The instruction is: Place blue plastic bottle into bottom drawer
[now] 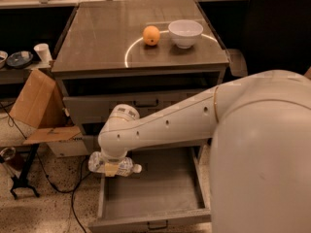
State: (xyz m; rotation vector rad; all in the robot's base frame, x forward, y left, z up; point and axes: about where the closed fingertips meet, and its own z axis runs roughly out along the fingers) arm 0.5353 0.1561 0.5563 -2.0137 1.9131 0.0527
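Transport step in hand. My gripper (112, 168) has its fingers apparently clamped on the blue plastic bottle (124, 167), held lying sideways. The bottom drawer (160, 186) lies open, below-right of the fingers. Next: shift right, lower, release.

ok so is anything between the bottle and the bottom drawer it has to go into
Nothing visible does. The gripper holds the blue plastic bottle sideways just above the open bottom drawer, across one of its side walls, and no object shows in the tray below.

bottom drawer (160, 188) open, gripper (112, 169) seemingly over rim
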